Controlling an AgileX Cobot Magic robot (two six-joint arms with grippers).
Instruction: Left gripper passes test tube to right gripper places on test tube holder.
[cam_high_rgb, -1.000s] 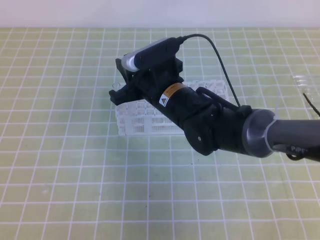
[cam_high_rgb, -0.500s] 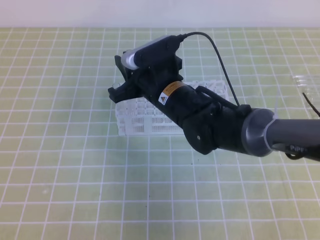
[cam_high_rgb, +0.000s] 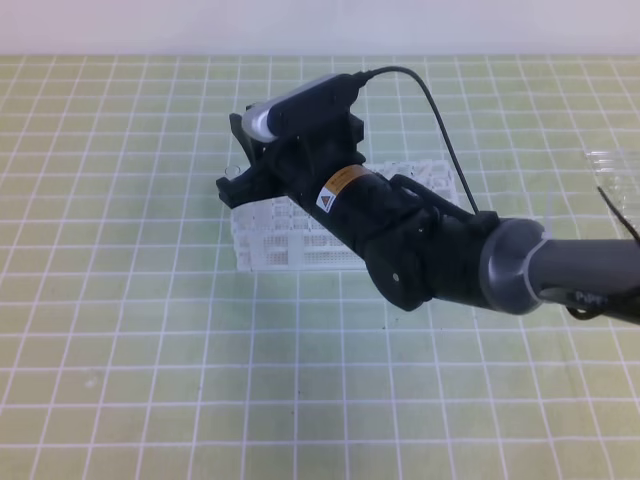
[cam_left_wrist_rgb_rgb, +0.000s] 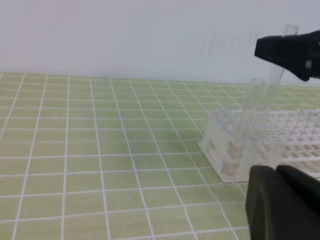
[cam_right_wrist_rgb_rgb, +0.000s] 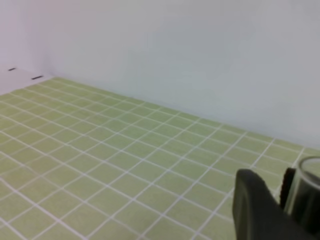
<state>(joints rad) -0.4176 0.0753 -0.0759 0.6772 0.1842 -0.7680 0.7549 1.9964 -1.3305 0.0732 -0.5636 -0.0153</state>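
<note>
holding the test tube (cam_left_wrist_rgb_rgb: 272, 90) upright over the test tube holder (cam_left_wrist_rgb_rgb: 225, 150), our right gripper (cam_high_rgb: 232, 186) had it clamped, handover done, only seating left.

Test tube holder (cam_high_rgb: 290, 235) blocks mid-table; green mat (cam_high_rgb: 120, 300) around lies open.

The grey wrist (cam_high_rgb: 515, 268) bears partly cut-off white lettering reading "PiPE"; the orange sticker's (cam_high_rgb: 338, 186) print is illegible.
</note>
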